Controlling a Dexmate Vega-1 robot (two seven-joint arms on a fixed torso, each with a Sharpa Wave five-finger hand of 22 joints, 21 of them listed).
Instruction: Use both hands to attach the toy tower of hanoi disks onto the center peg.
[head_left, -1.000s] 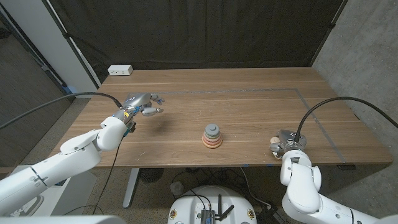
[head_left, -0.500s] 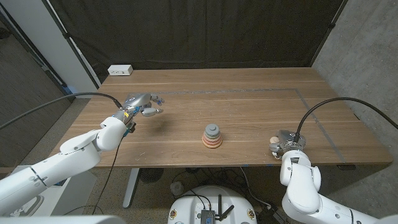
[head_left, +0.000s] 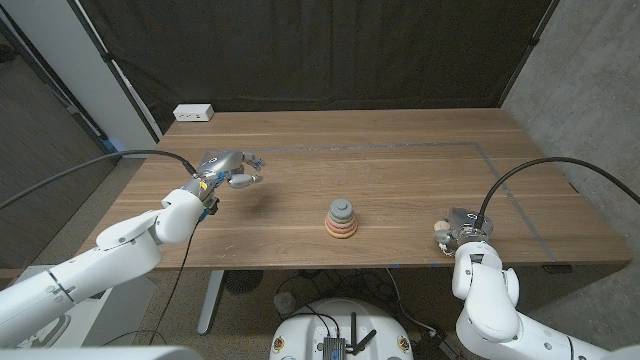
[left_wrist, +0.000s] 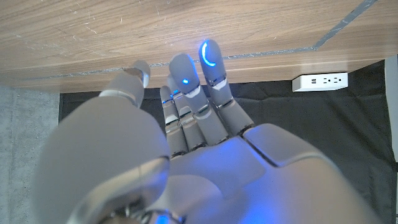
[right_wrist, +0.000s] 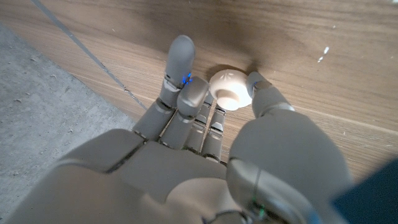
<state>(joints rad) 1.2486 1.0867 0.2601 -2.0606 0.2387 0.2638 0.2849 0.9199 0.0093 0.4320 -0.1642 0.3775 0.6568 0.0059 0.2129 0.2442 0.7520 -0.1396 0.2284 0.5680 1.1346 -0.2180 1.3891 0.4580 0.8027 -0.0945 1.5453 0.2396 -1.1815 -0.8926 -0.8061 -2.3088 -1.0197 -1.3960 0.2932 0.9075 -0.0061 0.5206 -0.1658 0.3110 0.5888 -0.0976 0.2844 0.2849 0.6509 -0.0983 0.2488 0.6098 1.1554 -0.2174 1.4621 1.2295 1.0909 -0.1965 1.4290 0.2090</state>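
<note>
I see the wooden table (head_left: 400, 180) with a thin taped line (head_left: 500, 165) along its far and right sides. A white power strip (head_left: 194, 113) sits at its far left corner, against the black curtain (head_left: 320, 50).

A wooden table (head_left: 400, 170) is being backed by a black curtain (head_left: 320, 50); a white power strip (head_left: 194, 113) is being kept at its far corner.

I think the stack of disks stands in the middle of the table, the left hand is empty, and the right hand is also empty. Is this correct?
Not quite. The right hand is not empty: the right wrist view shows a small cream piece between its thumb and fingers. The stack of disks does stand mid-table, and the left hand holds nothing.
</note>
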